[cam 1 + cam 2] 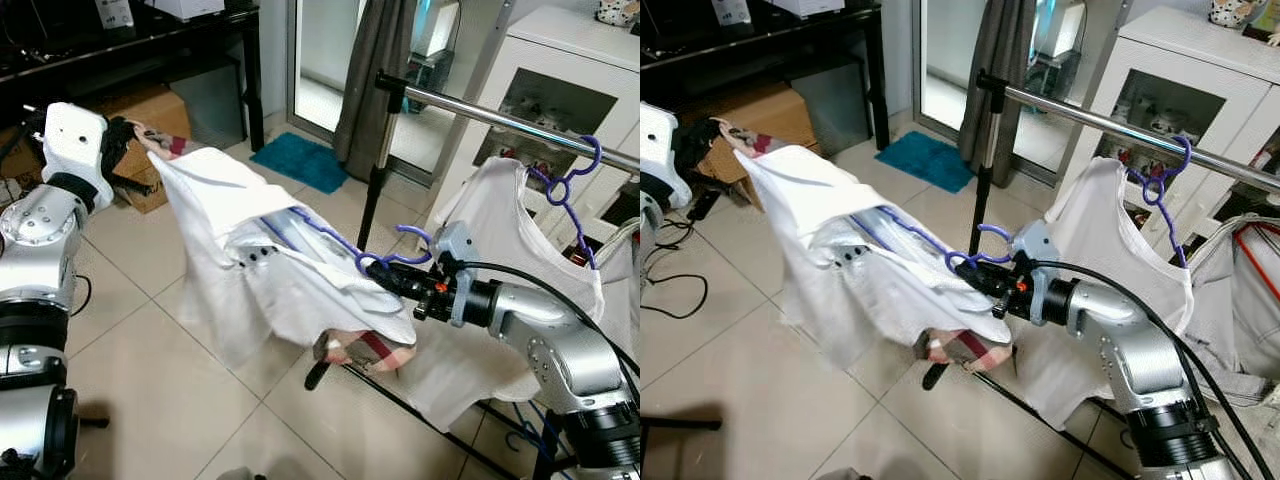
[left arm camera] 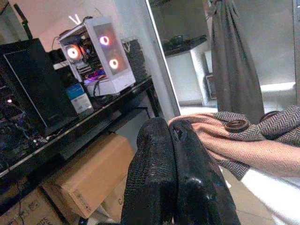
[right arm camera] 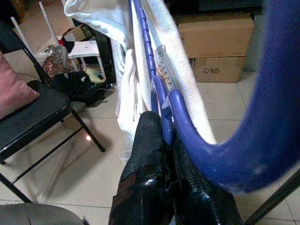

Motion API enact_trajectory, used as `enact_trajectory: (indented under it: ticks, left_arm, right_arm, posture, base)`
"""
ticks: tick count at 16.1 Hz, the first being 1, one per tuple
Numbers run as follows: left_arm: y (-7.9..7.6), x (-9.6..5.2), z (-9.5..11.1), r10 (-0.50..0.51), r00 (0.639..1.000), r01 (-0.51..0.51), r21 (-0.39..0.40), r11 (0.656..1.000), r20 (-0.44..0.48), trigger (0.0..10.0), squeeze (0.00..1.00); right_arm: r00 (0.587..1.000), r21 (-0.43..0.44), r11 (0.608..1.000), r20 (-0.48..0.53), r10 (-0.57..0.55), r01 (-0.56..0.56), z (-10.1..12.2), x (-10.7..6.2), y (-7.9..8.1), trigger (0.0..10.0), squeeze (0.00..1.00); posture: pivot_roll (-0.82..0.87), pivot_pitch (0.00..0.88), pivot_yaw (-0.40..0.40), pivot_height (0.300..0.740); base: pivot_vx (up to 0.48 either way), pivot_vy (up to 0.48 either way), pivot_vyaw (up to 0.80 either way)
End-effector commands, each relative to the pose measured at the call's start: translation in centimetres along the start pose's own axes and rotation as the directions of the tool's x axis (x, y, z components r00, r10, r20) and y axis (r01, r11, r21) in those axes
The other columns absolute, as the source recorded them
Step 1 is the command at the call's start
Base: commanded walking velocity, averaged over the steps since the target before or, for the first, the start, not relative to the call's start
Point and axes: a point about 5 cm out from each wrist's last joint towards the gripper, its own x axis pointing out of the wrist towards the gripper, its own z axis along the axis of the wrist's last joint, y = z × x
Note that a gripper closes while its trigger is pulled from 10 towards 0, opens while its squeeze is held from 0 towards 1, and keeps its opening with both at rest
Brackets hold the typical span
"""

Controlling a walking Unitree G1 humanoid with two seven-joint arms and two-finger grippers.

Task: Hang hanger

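A white shirt (image 1: 270,270) with plaid trim is stretched between my two grippers, and a purple hanger (image 1: 335,240) is threaded inside it. My right gripper (image 1: 385,272) is shut on the purple hanger near its hook (image 1: 412,240), below the metal rail (image 1: 500,118). At the far left, my left gripper (image 1: 135,132) is shut on the shirt's plaid cuff (image 2: 243,140). In the right wrist view, the hanger (image 3: 164,108) runs between the black fingers (image 3: 150,154). A second white shirt (image 1: 500,260) hangs on another purple hanger (image 1: 565,190) on the rail.
The rail's black upright pole (image 1: 375,175) stands just behind the stretched shirt. Cardboard boxes (image 1: 150,115) sit under a black desk (image 1: 140,45) at the back left. A teal mat (image 1: 300,160) lies by the glass door. A white cabinet (image 1: 560,90) stands behind the rail.
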Motion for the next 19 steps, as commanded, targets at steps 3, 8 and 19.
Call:
enact_trajectory:
  ticks: [3,8,19]
  left_arm:
    - [-1.9,-0.3,-1.4,-0.150,0.986,0.143,-0.098,0.985,-0.071,10.0,0.00]
    - [-2.0,-3.1,-7.4,-0.078,0.935,0.041,-0.112,0.993,-0.346,10.0,1.00]
    - [-2.6,-3.9,-8.6,-0.004,0.941,-0.085,-0.247,0.965,-0.337,10.0,1.00]
  right_arm:
    - [0.996,0.027,0.997,-0.050,-0.068,0.069,-0.8,-1.2,-1.2,0.0,0.00]
    - [0.986,0.022,0.987,-0.042,-0.161,0.162,-0.1,-0.9,-1.7,0.0,0.00]
    - [0.985,0.002,0.985,-0.023,-0.173,0.173,0.5,-1.1,-1.6,0.0,0.00]
  posture:
    - [-0.13,0.000,-0.043,0.740]
    - [-0.14,0.000,-0.031,0.740]
    - [-0.15,0.000,-0.038,0.740]
  base:
    - [0.000,0.000,0.00]
    - [0.000,0.000,0.00]
    - [0.000,0.000,0.00]
